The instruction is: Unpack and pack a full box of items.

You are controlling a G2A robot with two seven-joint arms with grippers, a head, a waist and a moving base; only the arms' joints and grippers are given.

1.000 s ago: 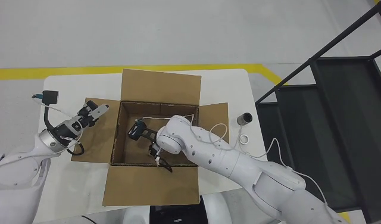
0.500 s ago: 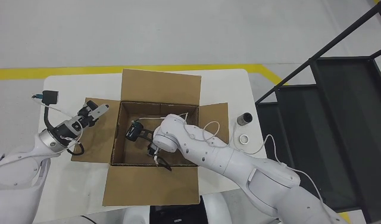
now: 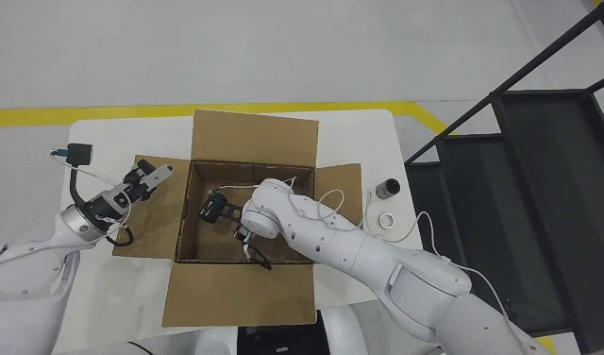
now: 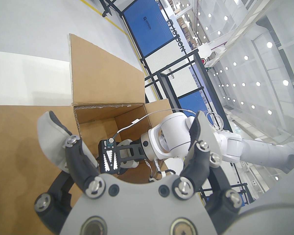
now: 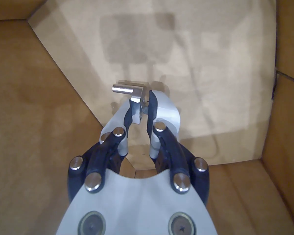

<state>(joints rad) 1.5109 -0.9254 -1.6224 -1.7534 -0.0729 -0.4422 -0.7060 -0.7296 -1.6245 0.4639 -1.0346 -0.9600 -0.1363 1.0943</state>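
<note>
A small metal piece (image 5: pixel 133 99) is gripped by the right pincer (image 5: pixel 140 103), whose two fingers are closed on its flat tab; a short round pin sticks out sideways just past one fingertip. The piece is thus held inside the open box (image 3: pixel 255 138), with a cardboard panel straight ahead of the fingertips; whether the piece touches that panel cannot be told.

The piece is judged to be rigid and solid, light in total yet dense for its bulk; its polished faces are likely to be slippery, so a firm pinch is called for; nothing fragile is suggested. The flat tab is judged the better place to be held, since two parallel faces are offered to the pads there; the round pin would be apt to roll or twist out. Only the tips are engaged, so a slip under a sharp swing is to be feared.

The left pincer (image 4: pixel 122 121) is spread wide and holds nothing; it hangs over the box's side flap, with the right pincer seen beyond its fingertips, down in the box. A dark cylinder (image 3: pixel 388 187) and a white ring (image 3: pixel 386 221) lie on the table (image 3: pixel 113 138), outside the box and well behind the right pincer's wrist.

Against the earlier frames, the right pincer is carried a little farther forward along its own pointing line, mostly down toward the box floor; the left pincer is unmoved.
</note>
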